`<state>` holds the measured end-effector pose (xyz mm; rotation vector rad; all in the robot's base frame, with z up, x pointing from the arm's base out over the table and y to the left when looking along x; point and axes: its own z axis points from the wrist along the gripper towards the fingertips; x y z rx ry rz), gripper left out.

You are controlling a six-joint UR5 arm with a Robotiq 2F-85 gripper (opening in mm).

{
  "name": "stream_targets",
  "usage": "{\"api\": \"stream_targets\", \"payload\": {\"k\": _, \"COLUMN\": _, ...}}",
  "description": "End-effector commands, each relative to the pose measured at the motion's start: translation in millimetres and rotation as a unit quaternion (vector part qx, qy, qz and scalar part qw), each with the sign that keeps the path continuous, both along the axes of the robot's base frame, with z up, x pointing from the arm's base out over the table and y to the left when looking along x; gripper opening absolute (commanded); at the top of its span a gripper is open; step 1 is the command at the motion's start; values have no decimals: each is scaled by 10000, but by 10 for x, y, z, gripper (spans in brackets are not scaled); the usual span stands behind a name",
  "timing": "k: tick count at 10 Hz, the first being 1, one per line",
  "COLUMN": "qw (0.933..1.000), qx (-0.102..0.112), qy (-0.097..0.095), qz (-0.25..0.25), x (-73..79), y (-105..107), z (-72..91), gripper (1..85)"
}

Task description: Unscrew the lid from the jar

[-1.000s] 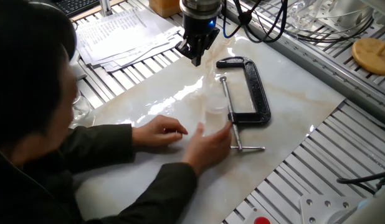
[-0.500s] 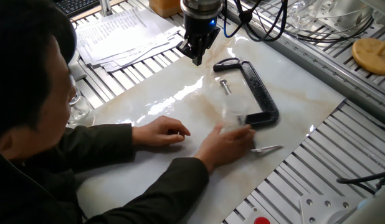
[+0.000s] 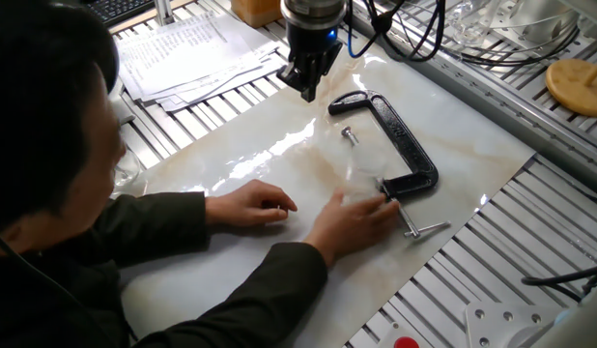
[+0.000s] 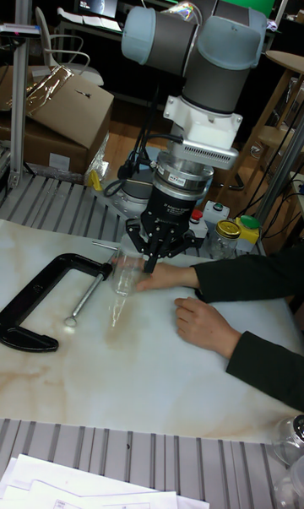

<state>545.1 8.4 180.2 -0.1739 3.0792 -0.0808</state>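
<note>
The jar is small and clear. It stands on the marble board beside the screw of the black clamp, and a person's hand holds it. In the tall fixed view the jar shows just left of that hand. The lid is too faint against the clear glass to make out. My gripper hangs above the board's far edge, well away from the jar. Its fingers meet at a point with nothing between them. In the tall fixed view the gripper sits just above and beside the jar.
The person leans in from the left, with the other hand flat on the board. Papers lie at the back left and a wooden disc at the back right. Small lidded jars stand behind the arm.
The person's hand has slid the jar to the right, and the clamp has swung and shifted right with it. My gripper has stayed in place.
</note>
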Motion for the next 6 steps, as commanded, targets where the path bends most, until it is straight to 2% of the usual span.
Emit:
{"api": "stream_targets", "payload": {"k": 1, "qw": 9987, "qx": -46, "qy": -66, "qz": 504, "x": 47, "y": -12, "z": 15, "gripper": 10}}
{"api": "stream_targets", "payload": {"k": 3, "qw": 9957, "qx": 72, "qy": -39, "qz": 921, "x": 38, "y": 63, "z": 12, "gripper": 10}}
{"api": "stream_targets", "payload": {"k": 4, "qw": 9948, "qx": 136, "qy": -112, "qz": 999, "x": 73, "y": 102, "z": 14, "gripper": 10}}
{"api": "stream_targets", "payload": {"k": 6, "qw": 9951, "qx": 115, "qy": -196, "qz": 964, "x": 117, "y": 94, "z": 18, "gripper": 10}}
